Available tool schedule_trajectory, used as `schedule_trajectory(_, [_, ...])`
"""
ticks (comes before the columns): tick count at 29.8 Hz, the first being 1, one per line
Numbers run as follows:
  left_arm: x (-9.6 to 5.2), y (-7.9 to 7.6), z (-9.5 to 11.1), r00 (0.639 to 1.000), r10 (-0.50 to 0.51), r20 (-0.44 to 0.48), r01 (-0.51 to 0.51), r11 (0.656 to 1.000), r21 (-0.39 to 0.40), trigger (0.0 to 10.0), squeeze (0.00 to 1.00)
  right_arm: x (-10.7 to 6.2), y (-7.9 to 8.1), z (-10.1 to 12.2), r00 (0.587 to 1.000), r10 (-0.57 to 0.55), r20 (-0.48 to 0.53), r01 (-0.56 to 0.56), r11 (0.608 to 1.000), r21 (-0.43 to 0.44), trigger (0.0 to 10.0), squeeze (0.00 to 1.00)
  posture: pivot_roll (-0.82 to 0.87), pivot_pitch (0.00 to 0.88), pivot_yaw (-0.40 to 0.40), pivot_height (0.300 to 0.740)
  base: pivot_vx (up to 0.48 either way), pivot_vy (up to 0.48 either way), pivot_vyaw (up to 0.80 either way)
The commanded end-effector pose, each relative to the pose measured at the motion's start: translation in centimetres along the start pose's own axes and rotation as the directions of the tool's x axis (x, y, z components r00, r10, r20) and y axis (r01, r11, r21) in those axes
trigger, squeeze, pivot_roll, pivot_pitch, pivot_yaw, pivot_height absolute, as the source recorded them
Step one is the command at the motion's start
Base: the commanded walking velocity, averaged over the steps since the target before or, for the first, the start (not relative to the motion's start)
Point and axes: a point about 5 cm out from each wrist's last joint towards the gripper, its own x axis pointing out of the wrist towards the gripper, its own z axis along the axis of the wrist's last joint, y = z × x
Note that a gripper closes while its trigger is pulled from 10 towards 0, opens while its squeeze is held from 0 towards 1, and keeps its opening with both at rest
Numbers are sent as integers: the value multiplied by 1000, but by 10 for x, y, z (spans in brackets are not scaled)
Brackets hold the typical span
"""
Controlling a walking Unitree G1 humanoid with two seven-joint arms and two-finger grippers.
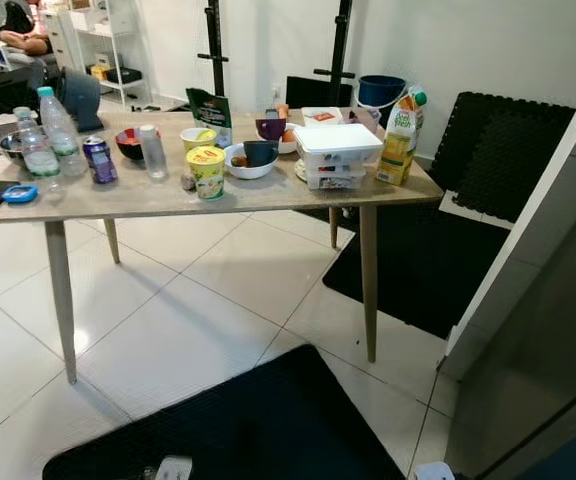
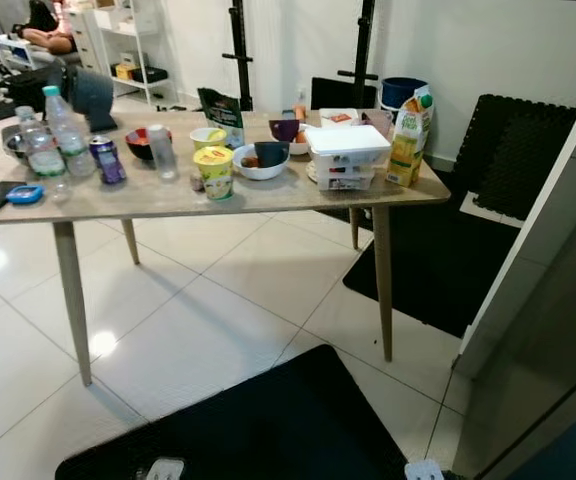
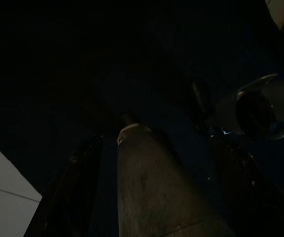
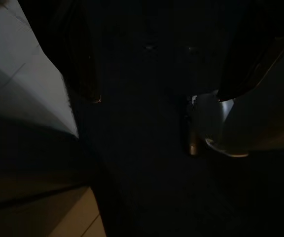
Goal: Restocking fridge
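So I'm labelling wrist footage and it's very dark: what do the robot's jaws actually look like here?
Little can be made out. The left gripper shows long, dark jaws with a dull sheen. The right gripper shows black, slim, tapering jaws. No cables or markings can be told in the shade.

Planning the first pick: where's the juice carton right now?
In the eye views the juice carton stands upright at the table's far right corner, just right of the stacked white containers, with a blue bucket behind it.
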Motion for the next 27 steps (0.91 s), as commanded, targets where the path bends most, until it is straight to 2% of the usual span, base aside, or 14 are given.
schedule_trajectory(1, [-2,3,-9,999,9,-33,-10,1000,-2,10000,0,1,6,4,1000,16,13,-16,1000,17,10000,0,-69,8,17,740,247,0,0])
schedule_trajectory(13, [-2,3,-10,999,9,-36,-9,1000,-2,10000,0,1,6,3,1000,15,12,-15,1000,16,10000,0,-69,8,15,740,246,0,0])
schedule_trajectory(27, [-2,2,-9,999,8,-33,-8,1000,2,10000,0,1,3,7,1000,10,23,-11,1000,11,10000,0,-68,0,9,740,245,0,-715])
